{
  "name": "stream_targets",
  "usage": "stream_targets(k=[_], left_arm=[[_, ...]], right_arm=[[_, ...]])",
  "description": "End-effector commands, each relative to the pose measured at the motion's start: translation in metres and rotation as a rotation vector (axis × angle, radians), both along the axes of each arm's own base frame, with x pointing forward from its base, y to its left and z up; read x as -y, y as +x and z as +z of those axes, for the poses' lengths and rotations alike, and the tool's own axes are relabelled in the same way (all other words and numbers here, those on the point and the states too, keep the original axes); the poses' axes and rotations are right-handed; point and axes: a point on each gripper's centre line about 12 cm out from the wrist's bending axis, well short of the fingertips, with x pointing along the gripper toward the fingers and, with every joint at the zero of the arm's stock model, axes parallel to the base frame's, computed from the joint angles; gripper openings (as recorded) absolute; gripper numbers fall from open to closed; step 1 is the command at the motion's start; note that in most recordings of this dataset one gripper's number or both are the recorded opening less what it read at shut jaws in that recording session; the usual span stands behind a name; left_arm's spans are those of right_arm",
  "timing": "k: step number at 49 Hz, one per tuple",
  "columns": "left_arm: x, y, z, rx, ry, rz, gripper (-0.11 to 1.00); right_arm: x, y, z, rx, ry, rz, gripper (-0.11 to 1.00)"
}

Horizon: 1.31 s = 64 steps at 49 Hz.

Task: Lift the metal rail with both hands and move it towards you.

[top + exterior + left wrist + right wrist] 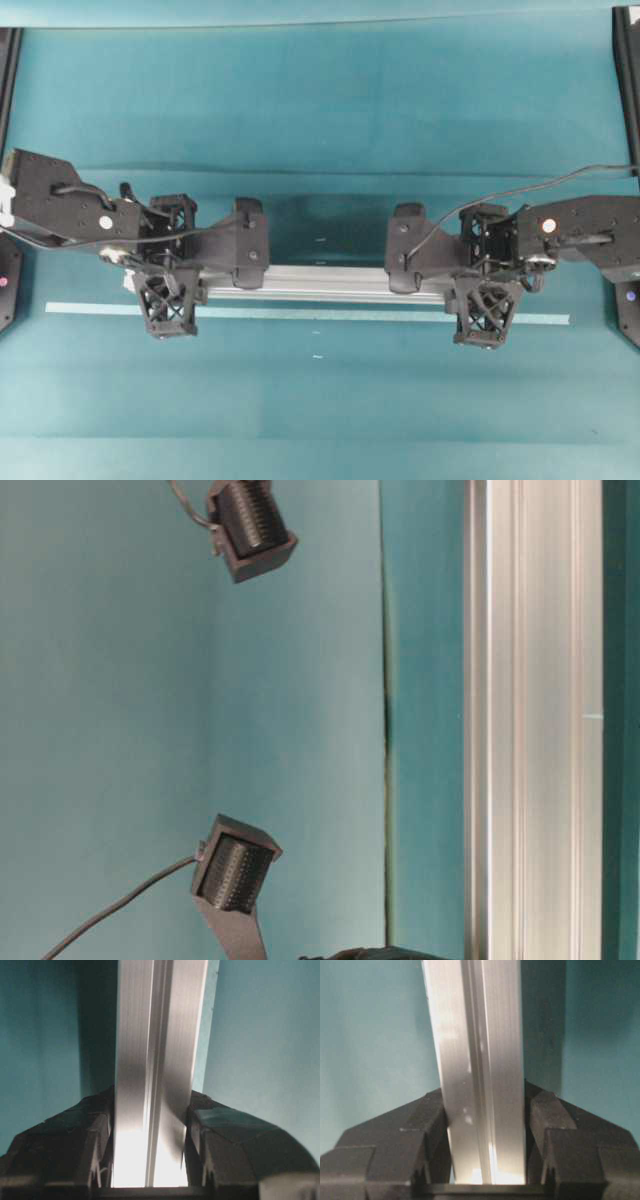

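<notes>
From my remote station, overhead: the metal rail (320, 281) lies with its long axis straight across the teal table (330, 90), left to right, parallel to the pale-blue tape strip (300, 313) just on the near side of it. Wide bare surface stretches beyond the rail toward the far edge, and a broad band of cloth is open on the near side past the tape; black frame posts stand at both side edges. My left gripper (205, 278) is clamped on the rail close to its left end, my right gripper (440, 285) close to its right end. Both wrist views show the fingers (90, 1145) (555, 1150) pressed flat against the bar's grooved sides, jaws partly closed on it.
</notes>
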Motion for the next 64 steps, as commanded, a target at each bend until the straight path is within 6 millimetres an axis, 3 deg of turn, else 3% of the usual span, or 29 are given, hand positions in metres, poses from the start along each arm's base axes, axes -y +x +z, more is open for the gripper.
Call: stream_targets(k=[1,64], left_arm=[[-0.001,0.004,0.004,0.042,-0.011,0.035,0.28],[0.008,-0.005,-0.013,0.033,-0.015,0.013,0.28]], right_arm=[[-0.005,0.003,0.001,0.012,0.007,0.006,0.41],[-0.008,0.011,-0.018,0.006,-0.007,0.025,0.41]])
